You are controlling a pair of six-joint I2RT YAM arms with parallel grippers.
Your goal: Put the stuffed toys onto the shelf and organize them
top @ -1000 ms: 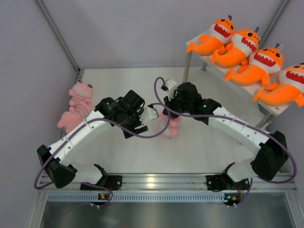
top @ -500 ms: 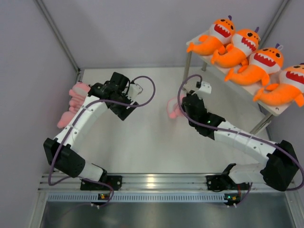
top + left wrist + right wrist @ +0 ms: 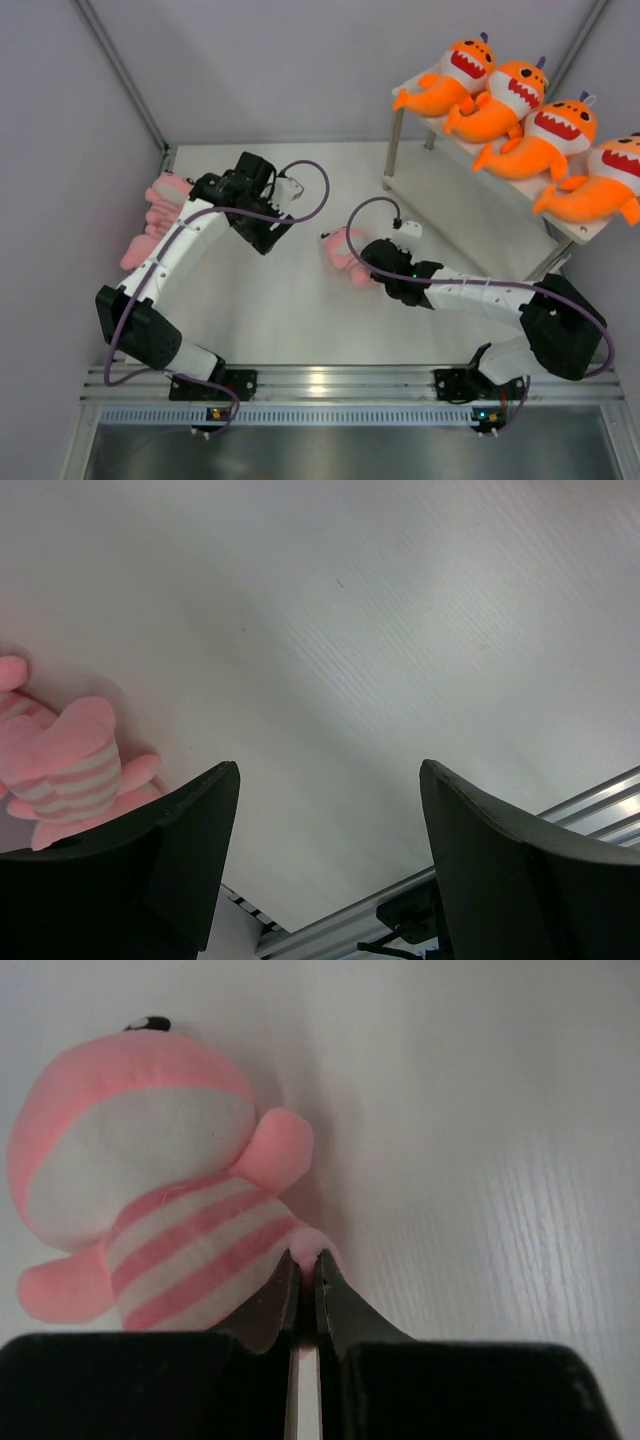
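Right pincer [image 3: 305, 1268] has swung leftward — clamped on a pink-and-white striped plush toy [image 3: 150, 1190] just ahead. Left pincer [image 3: 328, 772] gapes, empty.

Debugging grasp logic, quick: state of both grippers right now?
Left gripper: open, empty.
Right gripper: closed, pinching the pink striped plush at its lower end.

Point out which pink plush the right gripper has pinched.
The pink striped plush at the centre: the right gripper is shut on its lower edge. The other pink plush lies apart on the left, ungripped.
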